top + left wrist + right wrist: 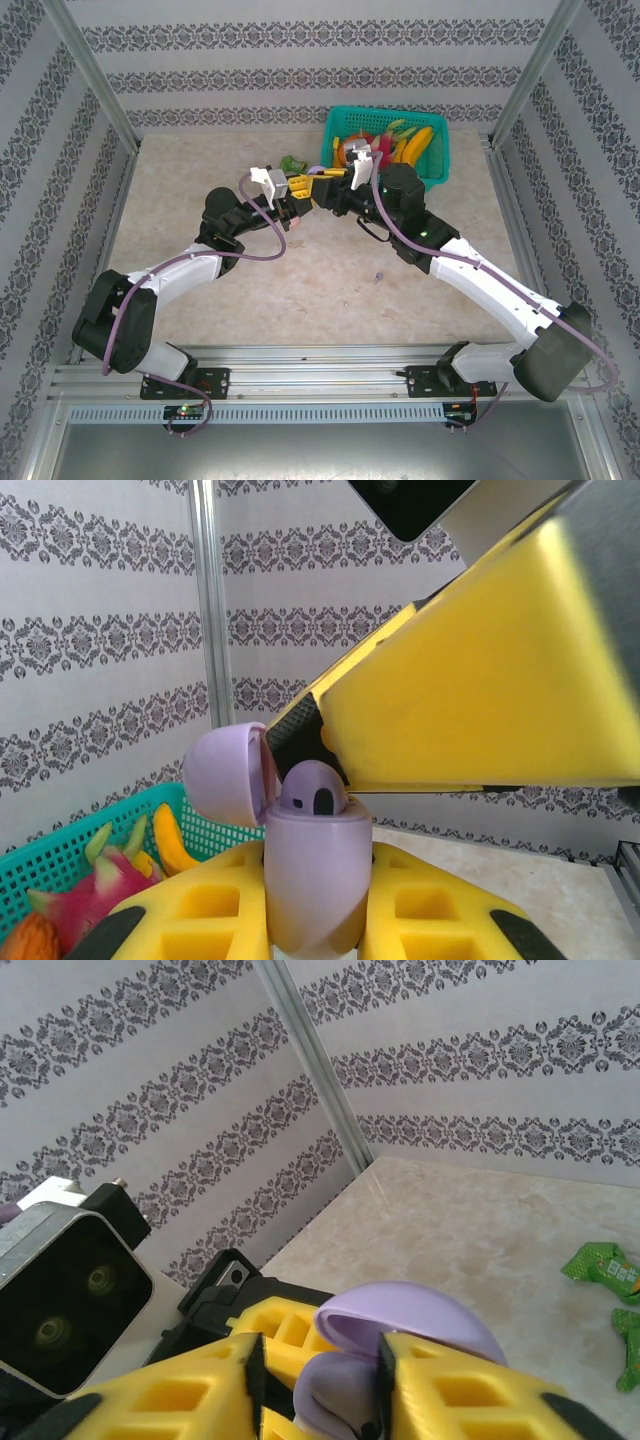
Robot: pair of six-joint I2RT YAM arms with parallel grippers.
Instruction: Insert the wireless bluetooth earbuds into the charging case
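My left gripper (318,925) is shut on the body of a pale purple charging case (318,880), held upright above the table. The case lid (222,775) is swung open to the left. A pale purple earbud (312,792) sits in the top of the case, its rounded end sticking out. My right gripper (318,1370) comes in from the right with its jaws either side of that earbud (335,1390); a gap shows beside its left pad. Under the open lid (420,1310) the case body is plainly visible. Both grippers (312,192) meet at mid-table, in front of the basket.
A teal basket (440,165) of toy fruit stands at the back right, close behind the grippers. Green crumpled wrappers (600,1265) lie on the table near it. A tiny purplish piece (377,277) lies on the beige table nearer the front. Patterned walls enclose the table.
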